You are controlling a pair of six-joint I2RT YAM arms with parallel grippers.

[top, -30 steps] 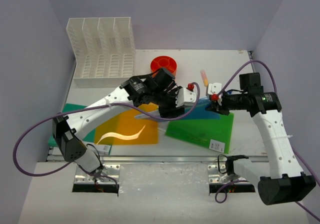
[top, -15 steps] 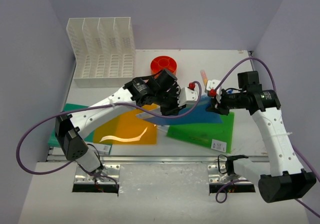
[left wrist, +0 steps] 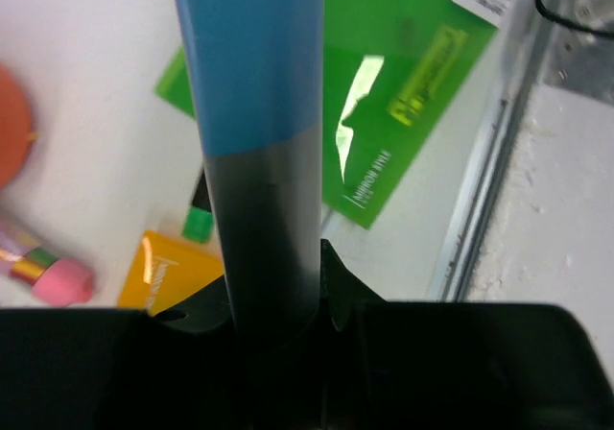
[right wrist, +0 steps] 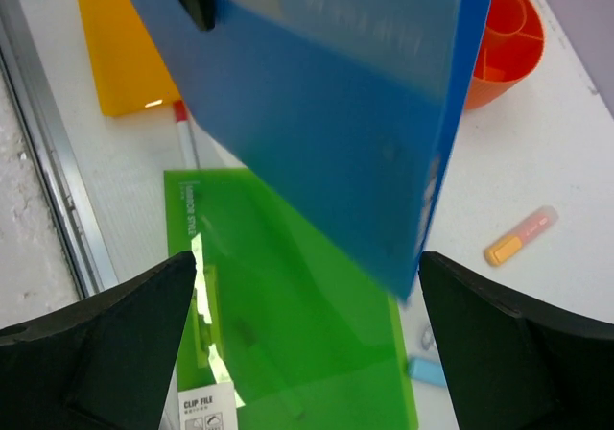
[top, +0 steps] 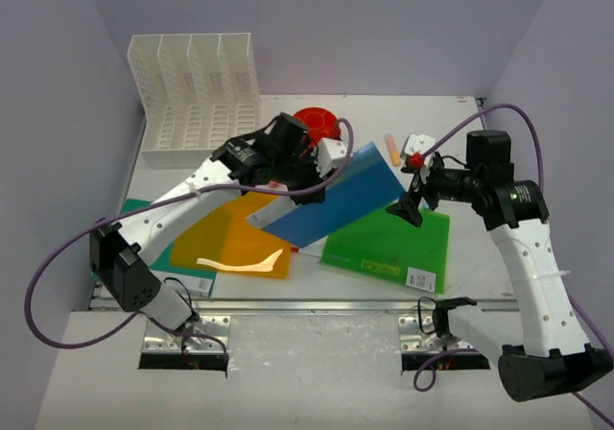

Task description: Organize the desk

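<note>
A blue folder (top: 336, 198) hangs tilted above the white desk (top: 451, 123), and my left gripper (top: 319, 168) is shut on its upper edge. In the left wrist view the folder (left wrist: 254, 65) runs edge-on out of the left gripper (left wrist: 278, 291). My right gripper (top: 411, 196) stands open just off the folder's right corner, touching nothing. From the right wrist, the blue folder (right wrist: 326, 113) fills the upper view, with its lower corner between the wide-apart fingers (right wrist: 106, 344) of the right gripper (right wrist: 307, 262).
A green folder (top: 384, 243) lies flat under the right gripper, an orange folder (top: 230, 243) to its left over a teal one (top: 134, 209). An orange-red cup (top: 317, 120), a highlighter (top: 392, 149) and a white file rack (top: 197, 99) stand behind. A metal rail (top: 317, 305) edges the front.
The right gripper has opened and let go of the blue folder's right edge. The left gripper shut on the folder and swung back toward the cup.
</note>
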